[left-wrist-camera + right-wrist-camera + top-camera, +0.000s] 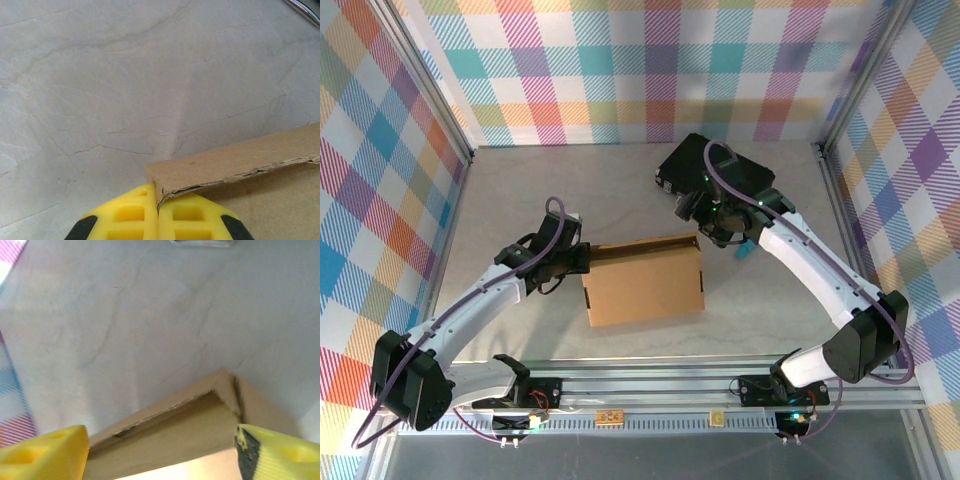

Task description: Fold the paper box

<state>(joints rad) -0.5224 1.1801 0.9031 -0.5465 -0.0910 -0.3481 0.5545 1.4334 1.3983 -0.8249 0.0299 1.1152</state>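
The paper box (645, 285) lay in the middle of the surface (520, 190), already shaped into a shallow box; the left claw (158, 200) was clamped on its rear-left corner; the right claw (162, 440) stood apart around the rear-right corner; the final tucking probably remained.

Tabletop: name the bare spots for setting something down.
Free: back left, between plaid wall and brown cardboard box; also the strip between box and near rail. Crowded: back right, around the black hard case and right end effector.
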